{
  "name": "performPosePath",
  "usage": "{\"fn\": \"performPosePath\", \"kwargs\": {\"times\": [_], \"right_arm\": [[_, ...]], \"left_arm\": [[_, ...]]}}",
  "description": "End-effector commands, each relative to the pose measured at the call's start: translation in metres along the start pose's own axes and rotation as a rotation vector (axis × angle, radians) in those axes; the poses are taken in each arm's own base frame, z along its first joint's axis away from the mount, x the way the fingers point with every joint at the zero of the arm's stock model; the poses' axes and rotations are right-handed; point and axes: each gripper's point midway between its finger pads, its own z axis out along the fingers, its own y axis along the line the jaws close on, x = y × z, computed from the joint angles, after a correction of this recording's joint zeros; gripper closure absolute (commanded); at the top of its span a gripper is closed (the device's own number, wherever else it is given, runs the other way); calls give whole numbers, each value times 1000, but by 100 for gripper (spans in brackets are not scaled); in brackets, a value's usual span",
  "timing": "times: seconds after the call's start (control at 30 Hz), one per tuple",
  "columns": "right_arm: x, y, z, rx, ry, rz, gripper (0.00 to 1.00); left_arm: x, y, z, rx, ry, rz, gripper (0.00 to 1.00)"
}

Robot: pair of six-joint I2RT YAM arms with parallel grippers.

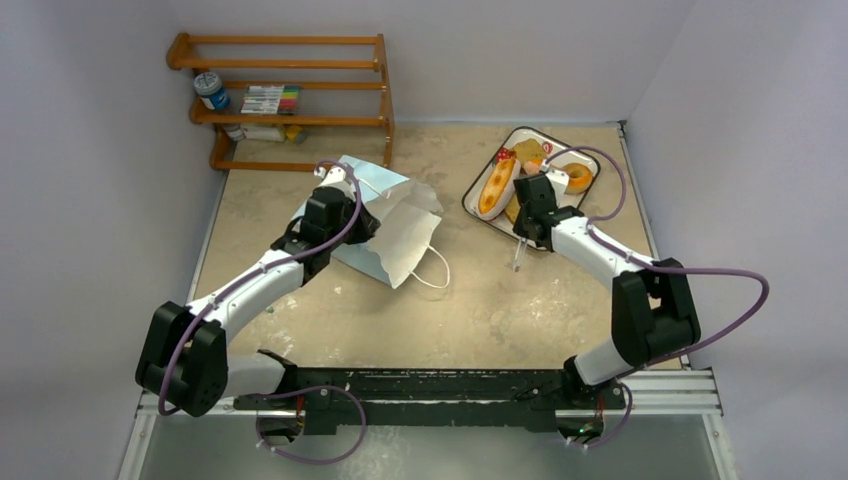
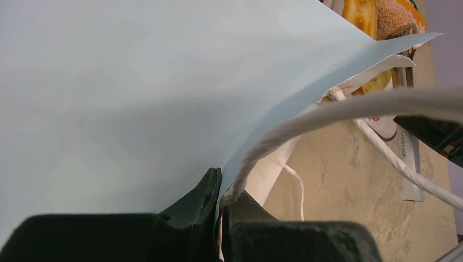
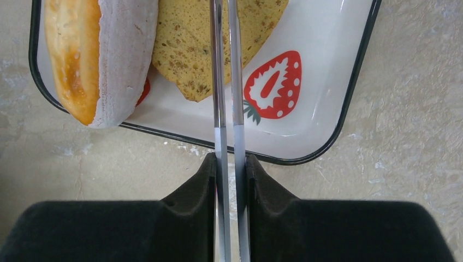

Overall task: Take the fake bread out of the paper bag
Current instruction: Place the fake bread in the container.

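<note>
Right hand (image 3: 230,162) clenched on tongs (image 3: 217,82) above toast slice (image 3: 180,49); left hand (image 2: 224,188) pinching paper bag (image 2: 136,82). Risk: snagging tongs could drag the slice off the tray (image 3: 327,82).

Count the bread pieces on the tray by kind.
Toast: 2
Roll: 1
Doughnut: 1
Other: 1
Total: 5, all on the tray
</note>
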Motion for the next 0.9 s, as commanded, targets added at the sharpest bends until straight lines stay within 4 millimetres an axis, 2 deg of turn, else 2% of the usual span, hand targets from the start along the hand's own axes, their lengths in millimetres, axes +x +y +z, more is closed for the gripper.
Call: {"fn": "performPosePath", "kwargs": {"times": [0.0,0.07,0.13,0.3,0.47,0.57,0.87], "right_arm": [[-19,0,-5,-5,-51,67,76],[-18,2,-6,-17,-44,77,75],[-6,-2,-4,-12,-16,73,73],[5,-4,-5,-21,6,94,68],[5,-3,-11,-38,8,110,66],[5,-3,-14,-47,11,118,61],[4,-7,-25,-60,-1,144,60]], "left_arm": [[-18,-5,-9,27,-53,19,100],[-19,-4,-10,25,-54,20,100],[-19,-4,-11,27,-54,20,100],[-18,-4,-12,34,-48,17,100],[-19,-5,-12,40,-50,14,100],[-20,-6,-12,43,-51,12,100],[-18,-6,-13,48,-47,13,100]]}}
